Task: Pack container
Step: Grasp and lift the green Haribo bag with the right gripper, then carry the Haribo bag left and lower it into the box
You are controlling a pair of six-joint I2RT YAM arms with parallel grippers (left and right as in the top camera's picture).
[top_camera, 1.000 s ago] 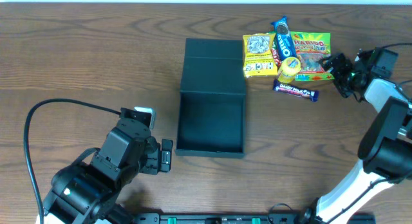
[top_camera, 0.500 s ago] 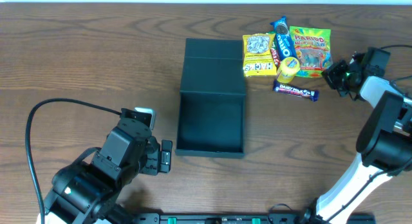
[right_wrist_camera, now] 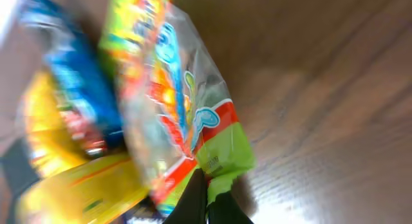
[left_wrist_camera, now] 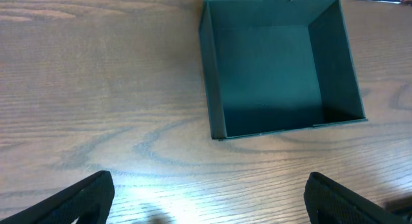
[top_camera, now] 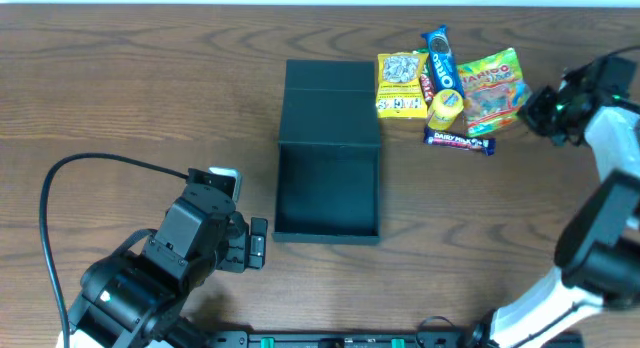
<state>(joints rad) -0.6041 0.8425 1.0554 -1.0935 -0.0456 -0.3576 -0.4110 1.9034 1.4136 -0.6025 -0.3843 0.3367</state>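
While in right hand [right_wrist_camera: 207,199], Haribo [top_camera: 492,80] beside Oreo [top_camera: 441,58]

Left pincer [left_wrist_camera: 207,192] hangs high, jaws spread wide; right pincer [right_wrist_camera: 206,199], arm outstretched, pinches shut on the gummy bag [right_wrist_camera: 174,121].

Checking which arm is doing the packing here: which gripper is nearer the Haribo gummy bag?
Right. The right gripper has its fingers pinched on the Haribo bag at its right corner. The left gripper sits open well away, beyond the container, by its lower-left corner.
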